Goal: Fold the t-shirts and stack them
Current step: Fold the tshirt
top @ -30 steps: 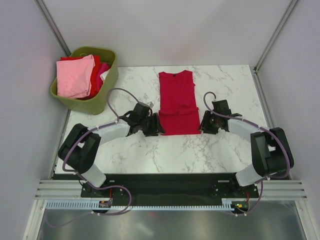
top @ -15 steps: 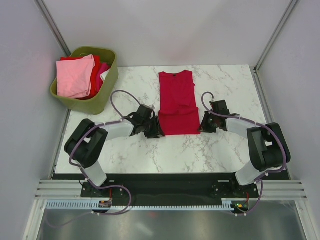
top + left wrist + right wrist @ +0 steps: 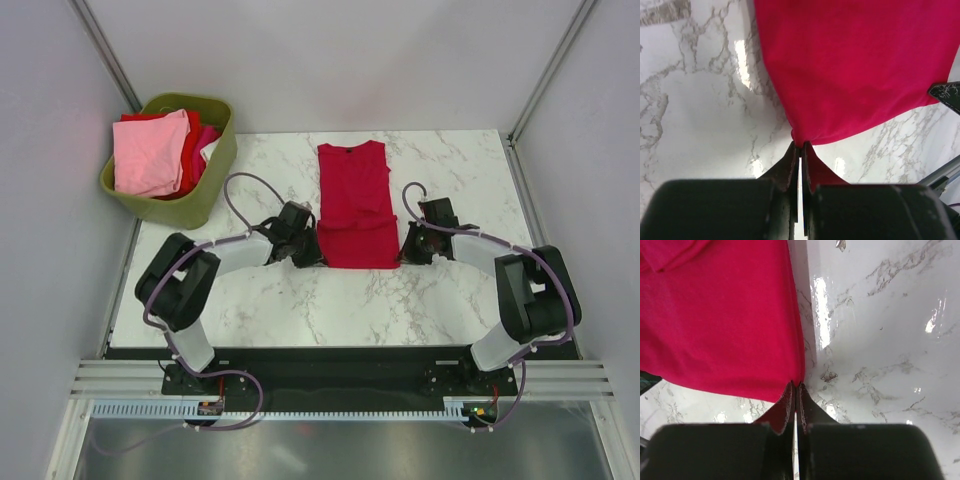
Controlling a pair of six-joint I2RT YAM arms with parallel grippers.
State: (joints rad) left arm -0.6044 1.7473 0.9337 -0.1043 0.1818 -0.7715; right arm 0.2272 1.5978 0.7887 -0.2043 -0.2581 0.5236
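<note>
at near corners of the crimson t-shirt [image 3: 352, 205], both jaws clamped on cloth, corner tips hidden

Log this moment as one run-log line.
left gripper: shut on crimson t-shirt, near-left corner | right gripper: shut on its near-right corner | t-shirt: lying flat on table | stage: gripped, next fold pending

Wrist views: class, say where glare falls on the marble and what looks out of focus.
Left wrist: white glare patches on the table beside the red shirt; the left gripper blurs near the lens. Right wrist: a glare streak along the shirt's edge, more far right; the right gripper equally soft.
</note>
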